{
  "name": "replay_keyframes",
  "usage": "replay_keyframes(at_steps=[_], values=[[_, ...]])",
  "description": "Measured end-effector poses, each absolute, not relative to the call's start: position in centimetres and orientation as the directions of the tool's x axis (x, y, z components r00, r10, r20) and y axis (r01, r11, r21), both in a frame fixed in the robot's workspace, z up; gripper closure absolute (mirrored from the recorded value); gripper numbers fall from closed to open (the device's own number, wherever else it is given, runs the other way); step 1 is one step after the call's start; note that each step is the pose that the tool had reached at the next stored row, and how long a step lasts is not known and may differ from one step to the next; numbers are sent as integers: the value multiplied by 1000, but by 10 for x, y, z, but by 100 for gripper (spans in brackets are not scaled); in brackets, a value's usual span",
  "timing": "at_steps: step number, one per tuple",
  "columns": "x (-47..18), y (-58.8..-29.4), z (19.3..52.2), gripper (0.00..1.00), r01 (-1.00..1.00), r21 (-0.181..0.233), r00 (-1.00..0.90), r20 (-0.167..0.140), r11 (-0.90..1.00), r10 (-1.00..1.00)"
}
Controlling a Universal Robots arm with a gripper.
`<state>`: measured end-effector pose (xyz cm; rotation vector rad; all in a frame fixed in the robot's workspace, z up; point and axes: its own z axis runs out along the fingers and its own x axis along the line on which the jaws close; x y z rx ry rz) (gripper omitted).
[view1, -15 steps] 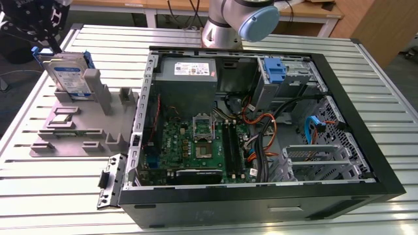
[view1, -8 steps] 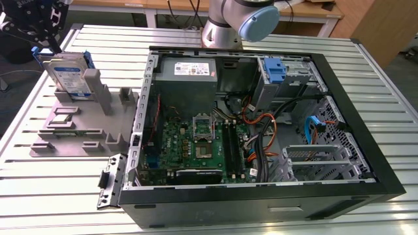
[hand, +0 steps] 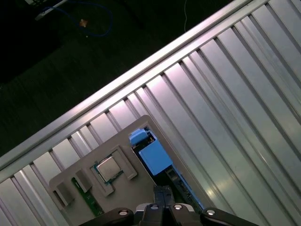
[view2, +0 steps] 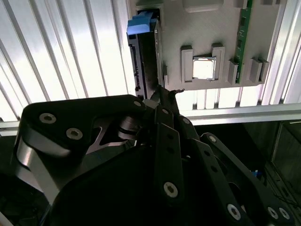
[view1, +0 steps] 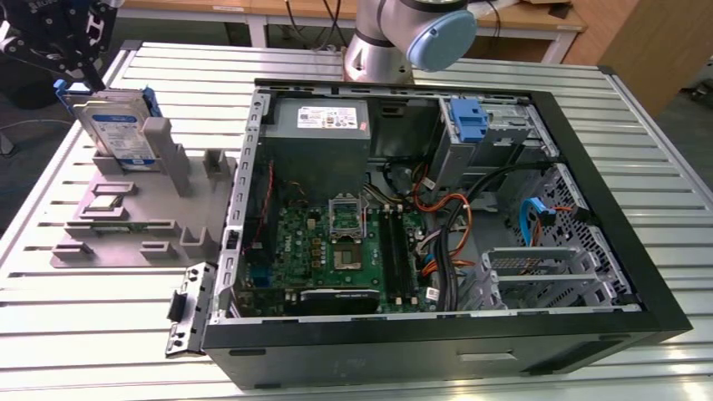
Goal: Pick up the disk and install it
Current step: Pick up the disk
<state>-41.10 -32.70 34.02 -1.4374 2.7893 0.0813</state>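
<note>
**Pincer poised over the disk standing in its holder**

The black pincer hung directly above the disk, a flat silver hard drive with a white-and-blue label and a blue plastic bracket round its edges. The disk stood on edge in a slot of the grey moulded holder, which lay on the slatted aluminium worktop.

In both wrist views the pincer had its fingertips drawn together, and nothing showed between them. They sat right at the disk's upper edge; actual contact could not be judged.

Below the pincer and beyond the disk, the holder also carried a square silver processor chip in a recess and a green memory stick in a narrow groove.

Well away from the pincer lay the open black computer case. It contained a green motherboard, a grey power-supply box with a white sticker, a blue plastic bracket in a drive bay and a tangle of coloured cables.

The pincer's body was cut off at the exterior view's edge. In the second wrist view its black linkage hid the disk's nearer end. Print on the label and the sticker could not be read.
</note>
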Motion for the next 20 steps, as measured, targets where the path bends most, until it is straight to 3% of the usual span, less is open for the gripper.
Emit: replay_keyframes(at_steps=[20], values=[[-411,-325,337,90,-898,47,-440,-30,438,-898]])
